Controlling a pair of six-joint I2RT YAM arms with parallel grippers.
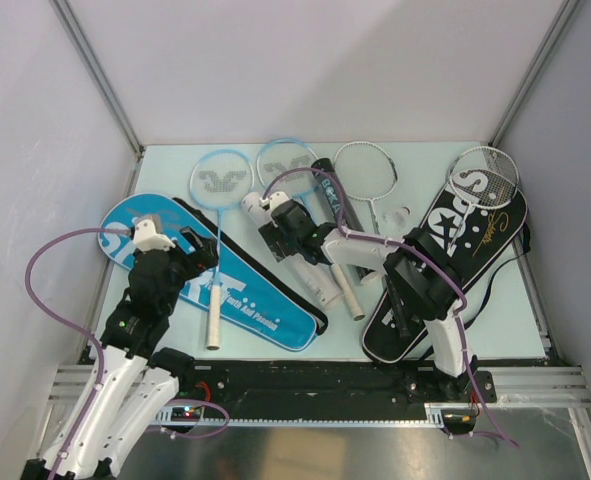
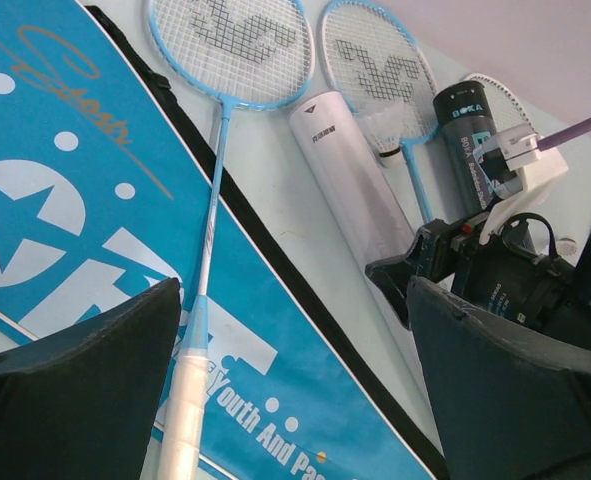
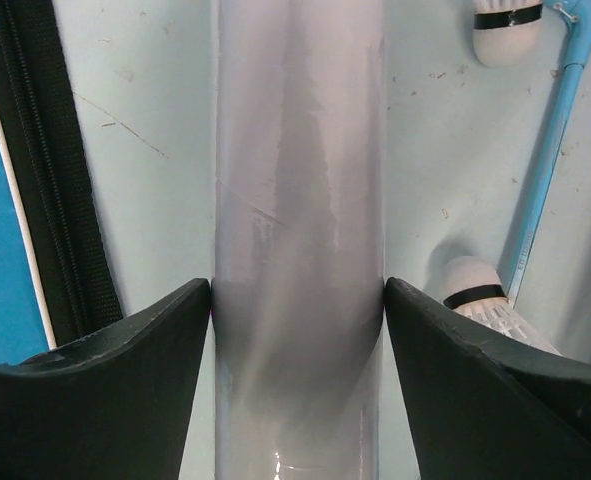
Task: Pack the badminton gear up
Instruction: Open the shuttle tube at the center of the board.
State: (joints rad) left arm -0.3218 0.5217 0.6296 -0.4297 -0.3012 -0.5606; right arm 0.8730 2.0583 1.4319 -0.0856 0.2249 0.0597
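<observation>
1. While both arms reach out over the table [image 1: 530,320], the rackets and tubes all lie in the open, outside the two covers.
2. The right gripper [image 3: 297,300] is clamped on the white tube [image 1: 322,287], with a finger pressed against each side. The tube lies flat near the middle of the table, running from 11 o'clock down to 5 o'clock.
3. The left gripper [image 2: 295,295] has its jaws wide apart and holds nothing. It hovers over the blue cover [image 1: 265,305], which fills the 8 o'clock part of the table.
4. One blue racket [image 1: 218,180] lies across that cover, with its head off the cover's edge at 12 o'clock. Its white handle points to 6 o'clock and sits under the gap in the left gripper, nearer one finger.
5. A second blue racket [image 1: 285,165] has its head just at 12 o'clock of the white tube, and its shaft runs down under the right arm.
6. The black tube [image 2: 465,130] lies just beside the white one, on its 2 o'clock side.
7. The black cover [image 1: 445,250] lies slantwise at 4 o'clock, partly under the right arm. A silver racket [image 1: 483,175] rests its head on the cover's far end.
8. Another silver racket [image 1: 365,170] lies at 12 o'clock, between the black tube and the black cover.
9. In the right wrist view, one shuttlecock [image 3: 480,300] sits at 4 o'clock of the clamped tube. A second shuttlecock [image 3: 500,20] sits at 1 o'clock, and both are near a blue shaft.
</observation>
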